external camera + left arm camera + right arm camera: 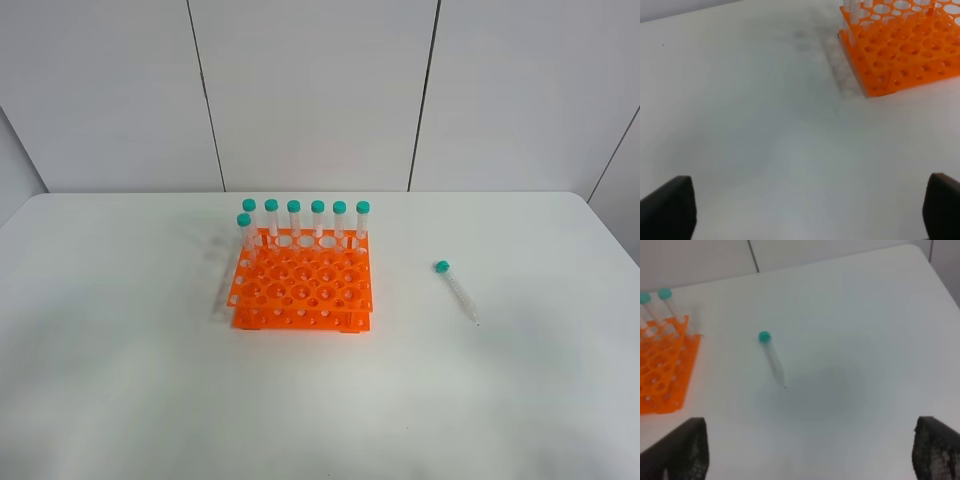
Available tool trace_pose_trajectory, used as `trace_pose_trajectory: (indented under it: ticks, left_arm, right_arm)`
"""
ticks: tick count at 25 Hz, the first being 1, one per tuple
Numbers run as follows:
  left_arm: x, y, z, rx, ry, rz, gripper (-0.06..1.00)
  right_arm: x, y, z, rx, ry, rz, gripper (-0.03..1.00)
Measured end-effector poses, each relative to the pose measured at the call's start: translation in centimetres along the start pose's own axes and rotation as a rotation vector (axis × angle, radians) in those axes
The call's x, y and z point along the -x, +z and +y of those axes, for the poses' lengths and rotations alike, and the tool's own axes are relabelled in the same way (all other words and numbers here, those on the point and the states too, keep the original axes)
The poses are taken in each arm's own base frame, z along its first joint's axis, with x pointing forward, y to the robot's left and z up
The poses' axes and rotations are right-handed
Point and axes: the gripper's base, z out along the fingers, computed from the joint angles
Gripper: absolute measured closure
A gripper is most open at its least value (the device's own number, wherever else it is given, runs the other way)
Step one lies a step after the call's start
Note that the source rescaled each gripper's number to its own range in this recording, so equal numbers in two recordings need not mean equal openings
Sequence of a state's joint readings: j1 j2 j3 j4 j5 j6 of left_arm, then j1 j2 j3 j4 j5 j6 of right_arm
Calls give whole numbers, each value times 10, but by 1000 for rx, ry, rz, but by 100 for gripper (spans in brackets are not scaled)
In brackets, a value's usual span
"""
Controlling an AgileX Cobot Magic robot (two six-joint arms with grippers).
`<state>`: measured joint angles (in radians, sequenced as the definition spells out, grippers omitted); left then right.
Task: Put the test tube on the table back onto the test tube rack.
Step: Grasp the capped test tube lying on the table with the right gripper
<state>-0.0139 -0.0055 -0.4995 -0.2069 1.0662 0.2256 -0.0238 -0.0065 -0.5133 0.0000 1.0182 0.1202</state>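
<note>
The test tube point(457, 291) lies flat toward the right edge of the surface point(120, 400), so the right gripper point(810, 450), wide and empty, apparently faces it; the left gripper point(805, 207) gapes empty too.

An orange rack point(302, 293) stood on the white table point(120, 400), seven capped tubes point(317, 218) upright along its far edge; a loose tube point(457, 291) lay flat, well to its right.

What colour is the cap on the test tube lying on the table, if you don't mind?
Teal; the cap of the test tube shows best in the right wrist view.
</note>
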Motion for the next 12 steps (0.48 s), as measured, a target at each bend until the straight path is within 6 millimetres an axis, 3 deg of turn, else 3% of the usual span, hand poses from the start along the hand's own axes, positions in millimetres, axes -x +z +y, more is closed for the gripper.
trace_pose_trajectory:
  ticks: [6,12]
  left_arm:
    - [0,0,0,0,0,0,-6]
    - [0,0,0,1,0,0,-6]
  right_arm:
    - [25,18,7,30,-10,112,0]
    - [84,60,18,70,-111,265,0]
